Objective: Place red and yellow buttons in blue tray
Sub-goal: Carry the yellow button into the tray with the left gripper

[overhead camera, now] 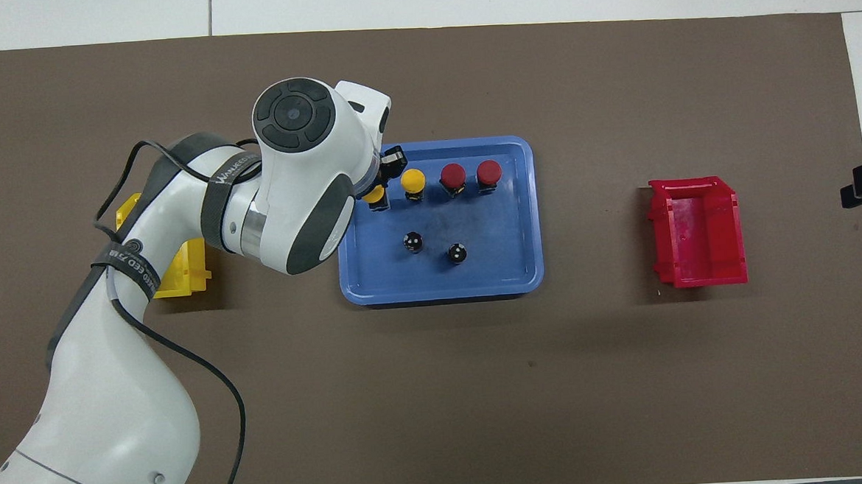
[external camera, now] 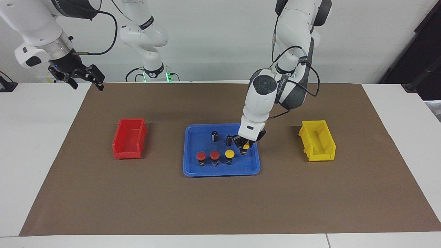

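Blue tray (external camera: 193,170) (overhead camera: 521,281): mid-bench on the brown mat (external camera: 220,206).

Contents: two red buttons (external camera: 201,156) (overhead camera: 452,174), (external camera: 214,155) (overhead camera: 488,171) and one yellow button (external camera: 229,154) (overhead camera: 413,179), upright in a row along the edge farther from the robots. Fourth button, yellow (external camera: 246,147) (overhead camera: 375,195), at the row's end toward the left arm, grasped between the fingers of the left hand (external camera: 244,146) (overhead camera: 383,182); whether it rests on the tray floor cannot be told.

Two dark cylinders (external camera: 214,136) (overhead camera: 413,241), (external camera: 229,140) (overhead camera: 457,253): in the tray, nearer the robots.

Red bin (external camera: 129,138) (overhead camera: 696,232), yellow bin (external camera: 317,140) (overhead camera: 182,273): flanking.

Right hand (external camera: 81,77): waiting, raised, released.
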You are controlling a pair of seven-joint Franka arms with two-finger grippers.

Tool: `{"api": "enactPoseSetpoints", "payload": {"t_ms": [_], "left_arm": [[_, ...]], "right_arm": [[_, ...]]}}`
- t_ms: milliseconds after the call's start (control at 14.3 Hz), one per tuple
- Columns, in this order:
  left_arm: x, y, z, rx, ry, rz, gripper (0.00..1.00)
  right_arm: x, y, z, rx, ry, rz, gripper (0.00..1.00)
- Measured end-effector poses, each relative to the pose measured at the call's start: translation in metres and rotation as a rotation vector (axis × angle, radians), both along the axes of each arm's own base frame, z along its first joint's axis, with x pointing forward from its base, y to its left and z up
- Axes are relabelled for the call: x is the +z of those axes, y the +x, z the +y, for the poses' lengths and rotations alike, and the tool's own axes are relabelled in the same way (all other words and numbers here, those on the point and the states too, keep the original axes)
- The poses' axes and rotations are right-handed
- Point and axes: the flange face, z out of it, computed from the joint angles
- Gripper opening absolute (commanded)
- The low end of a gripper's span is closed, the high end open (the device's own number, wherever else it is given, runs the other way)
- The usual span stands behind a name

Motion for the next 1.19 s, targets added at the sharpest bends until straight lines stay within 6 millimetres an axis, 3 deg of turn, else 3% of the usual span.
{"api": "enactPoseSetpoints", "payload": {"t_ms": [209,279,349,558,698,767,977,1186], "left_arm": [[-0.016,0.009,-0.001,-0.002,0.006,-0.016,0.03],[-0.016,0.011,-0.002,-0.002,0.005,-0.021,0.13],[-0.015,0.012,-0.002,-0.004,0.008,-0.027,0.38],[-0.014,0.014,0.000,-0.012,0.019,-0.039,0.81],[-0.013,0.014,0.000,-0.029,0.039,-0.053,0.95],[-0.013,0.014,-0.001,-0.036,0.047,-0.059,1.00],[-0.011,0.012,-0.001,-0.047,0.083,-0.038,1.00],[0.032,0.013,0.005,-0.064,0.116,-0.016,1.00]], "right_arm": [[-0.002,0.002,0.007,0.016,-0.004,0.005,1.00],[-0.004,0.003,0.008,0.017,-0.005,0.008,1.00],[-0.005,0.004,0.008,0.017,-0.005,0.011,1.00],[-0.007,0.004,0.007,0.015,-0.004,0.020,1.00],[-0.007,0.004,0.007,0.015,-0.007,0.020,1.00],[-0.007,0.004,0.006,0.016,-0.020,0.021,1.00],[-0.006,0.003,0.006,0.022,-0.041,0.021,1.00],[-0.006,0.004,0.009,0.032,-0.041,0.020,1.00]]}}
